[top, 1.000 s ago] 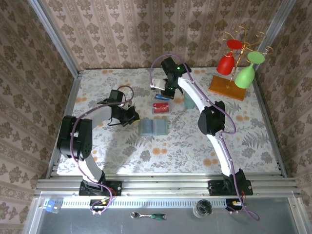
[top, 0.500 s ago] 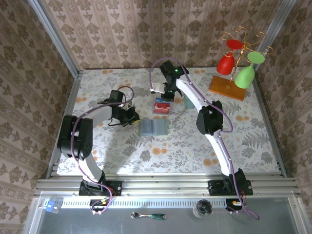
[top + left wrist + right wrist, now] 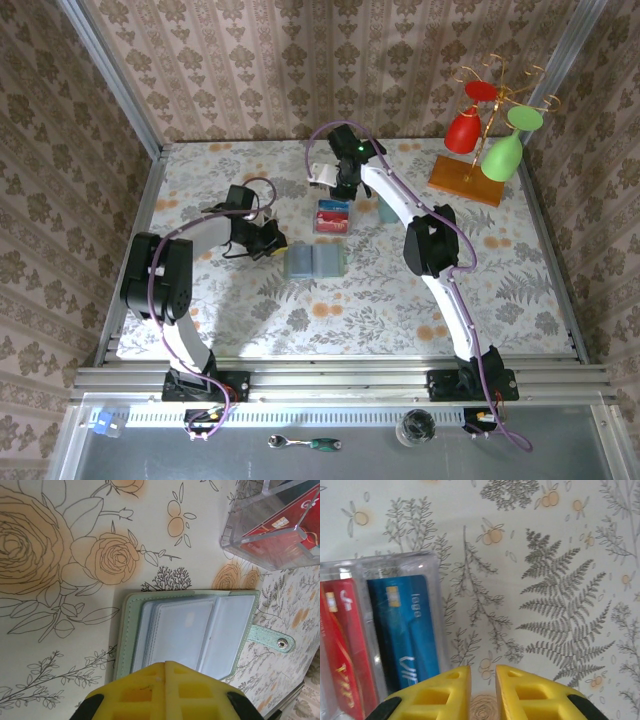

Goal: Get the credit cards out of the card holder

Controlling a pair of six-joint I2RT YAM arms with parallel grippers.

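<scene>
Two credit cards [image 3: 402, 630] at least, one blue and one red, lie in a clear tray [image 3: 395, 564]. The right wrist view cuts the tray off at its left and near edges, so any further cards cannot be counted there. The red plastic looks like more than one overlapping card, though the glare on the tray wall makes that hard to settle. The right gripper [image 3: 483, 680] hangs just right of the tray with its yellow fingers a narrow gap apart. Bare patterned table [image 3: 480, 280] shows through the gap, and nothing is held. From above, the right gripper [image 3: 338, 192] sits at the far edge of the tray, and the arm partly hides a pale teal cup [image 3: 388, 208] to its right. The card holder [image 3: 315, 262] lies open and flat near the middle of the table, nearer than the tray and apart from it. In the left wrist view the card holder [image 3: 190, 630] shows clear sleeves that look empty, with its snap strap [image 3: 272, 639] lying out to the side. The left gripper [image 3: 165, 680] is closed, its fingers pressed together over the holder's edge. Whether they touch or pinch that edge is hidden beneath them.
</scene>
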